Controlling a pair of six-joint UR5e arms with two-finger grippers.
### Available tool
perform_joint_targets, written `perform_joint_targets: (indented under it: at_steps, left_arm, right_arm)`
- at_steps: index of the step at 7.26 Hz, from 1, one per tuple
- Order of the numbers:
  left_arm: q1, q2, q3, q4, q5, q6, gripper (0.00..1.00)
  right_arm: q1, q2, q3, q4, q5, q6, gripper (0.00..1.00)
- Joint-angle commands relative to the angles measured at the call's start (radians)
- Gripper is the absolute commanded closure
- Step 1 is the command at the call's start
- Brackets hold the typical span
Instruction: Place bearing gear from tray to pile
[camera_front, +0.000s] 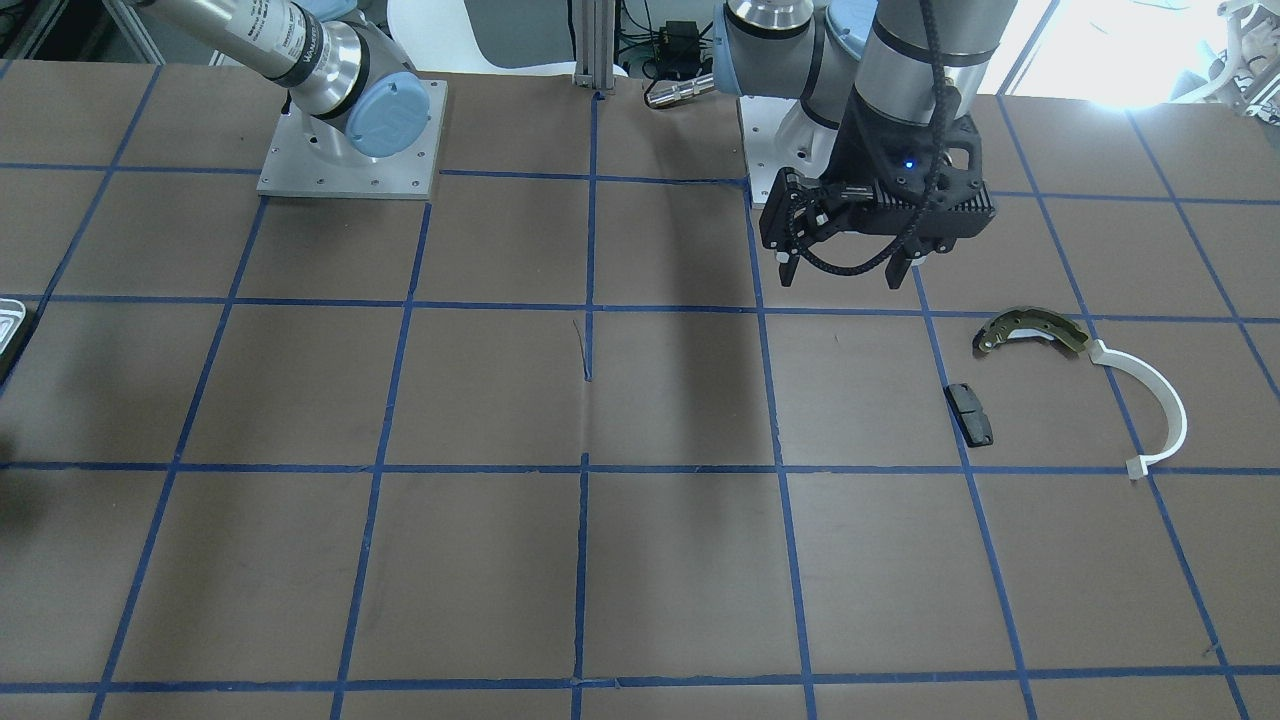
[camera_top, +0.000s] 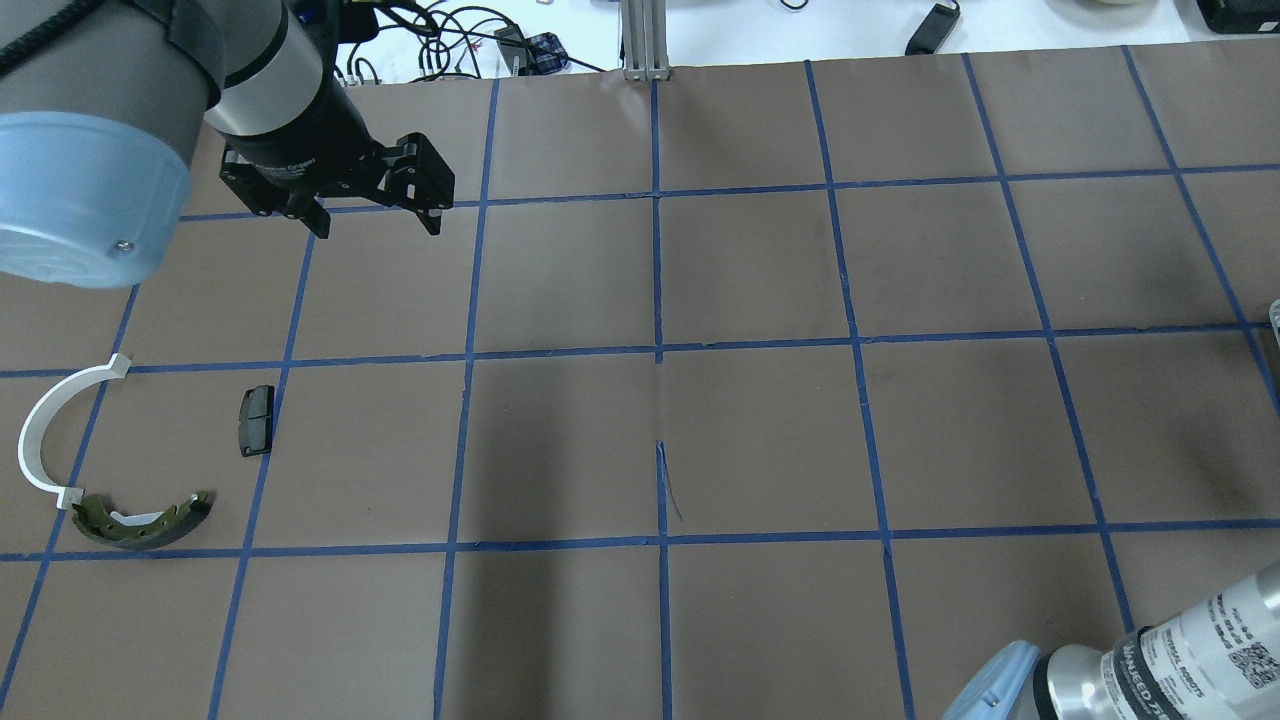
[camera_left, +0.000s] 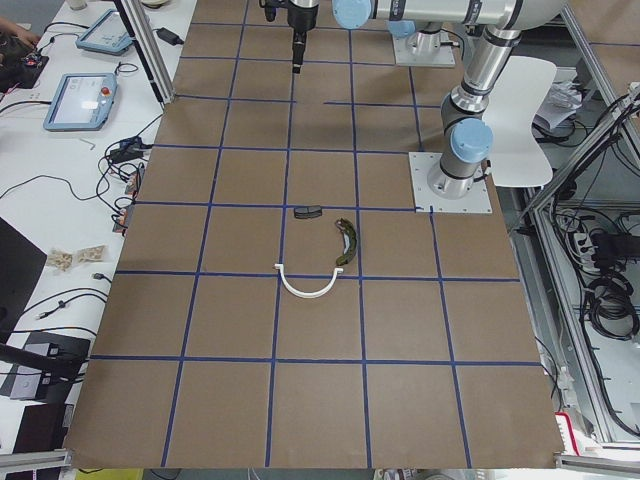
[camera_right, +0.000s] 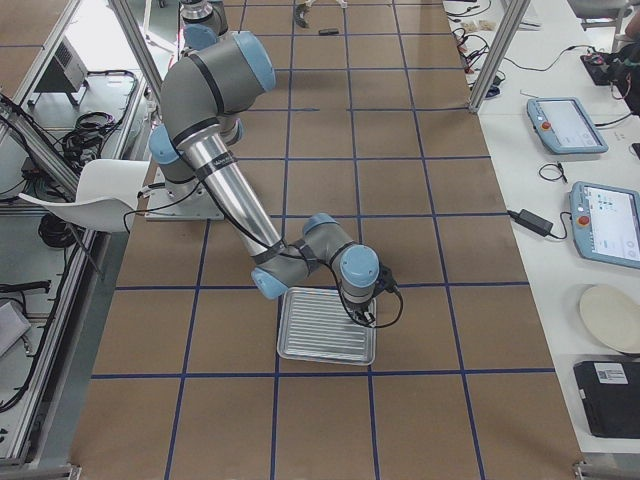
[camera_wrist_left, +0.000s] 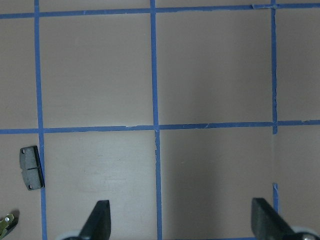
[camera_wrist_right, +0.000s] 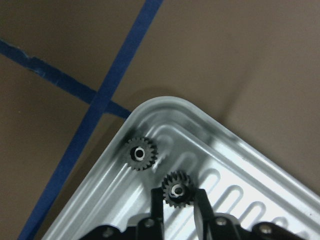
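Step in hand: lift one bearing gear out of the tray.

1. In the right wrist view the right gripper (camera_wrist_right: 178, 202) stands over the tray corner with one finger on each flank of a small black bearing gear (camera_wrist_right: 177, 189). The fingers appear clenched on its teeth, and the gear looks to be resting on the ribbed floor of the tray (camera_wrist_right: 260, 180).
2. Confirm that both fingers bear on the toothed rim at opposite points. The gear is small and toothed, so an off-centre grasp is likely to let it twist or pop free.
3. A second gear (camera_wrist_right: 140, 154) lies just beside the first, nearer the rounded rim. Lift straight up before any sideways travel, so that the fingers do not drag across it or catch the rim.
4. Clear the rim fully, then carry the part along the worktop (camera_wrist_right: 210, 55) towards the far end.
5. The pile (camera_top: 140, 525) lies well apart from the tray: a brake shoe (camera_front: 1030, 332), a white plastic arc (camera_front: 1160, 400) touching its end, and a black pad (camera_front: 970, 413) near them.
6. The left gripper (camera_front: 840, 278) hangs released above the worktop near the pile, holding nothing. Plan the approach so that the two arms do not meet, and set the gear down low, since a round part is apt to roll
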Motion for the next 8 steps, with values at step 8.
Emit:
perform_joint_targets:
  at_steps: [8]
  left_arm:
    - [-0.003,0.001,0.000,0.002,-0.008,-0.004,0.00]
  right_arm:
    - [0.752,-0.374,0.106,0.348,-0.051,1.308,1.00]
